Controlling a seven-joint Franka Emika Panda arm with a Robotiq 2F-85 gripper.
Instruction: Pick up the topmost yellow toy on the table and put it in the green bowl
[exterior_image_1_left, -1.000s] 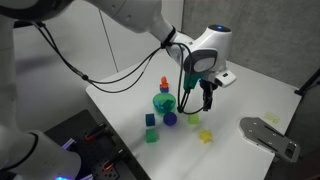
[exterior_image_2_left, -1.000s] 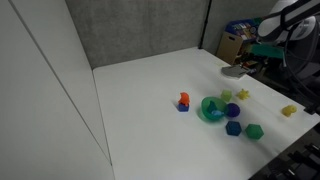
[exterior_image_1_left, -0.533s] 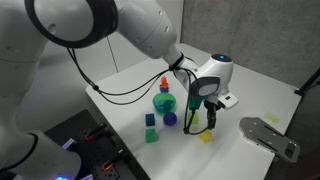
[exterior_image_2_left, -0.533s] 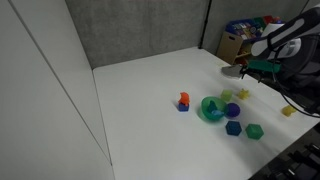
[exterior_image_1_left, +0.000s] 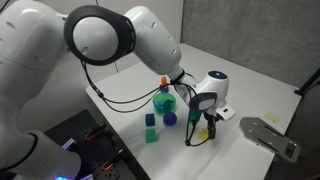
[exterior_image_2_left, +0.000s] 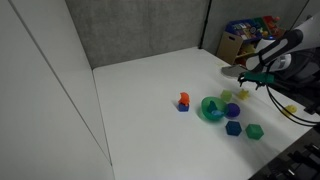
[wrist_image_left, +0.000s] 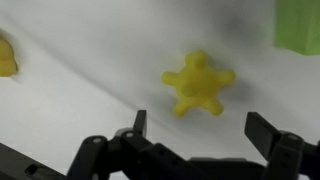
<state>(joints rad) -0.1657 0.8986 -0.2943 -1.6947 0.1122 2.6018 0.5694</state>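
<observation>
The topmost yellow toy (wrist_image_left: 199, 83) is a small spiky star lying on the white table, centred in the wrist view just ahead of my fingers. In an exterior view it shows under my hand (exterior_image_2_left: 243, 93). My gripper (wrist_image_left: 200, 128) is open and empty, one finger on each side of the toy's line and a little above it. It hangs low over the table in both exterior views (exterior_image_1_left: 208, 127) (exterior_image_2_left: 248, 80). The teal-green bowl (exterior_image_1_left: 165, 103) (exterior_image_2_left: 212, 108) stands apart from the gripper, towards the table's middle.
A purple ball (exterior_image_1_left: 170, 118), a blue cube (exterior_image_2_left: 233, 128) and a green cube (exterior_image_2_left: 254, 131) lie near the bowl. A red-on-blue block (exterior_image_2_left: 184, 100) stands beyond it. A pale green cube (wrist_image_left: 300, 25) and a second yellow toy (exterior_image_2_left: 289, 111) lie nearby. A grey metal piece (exterior_image_1_left: 268, 135) sits near the table edge.
My gripper has moved down and across to hang low over the yellow star toy. Its fingers stay open. Nothing on the table has moved.
</observation>
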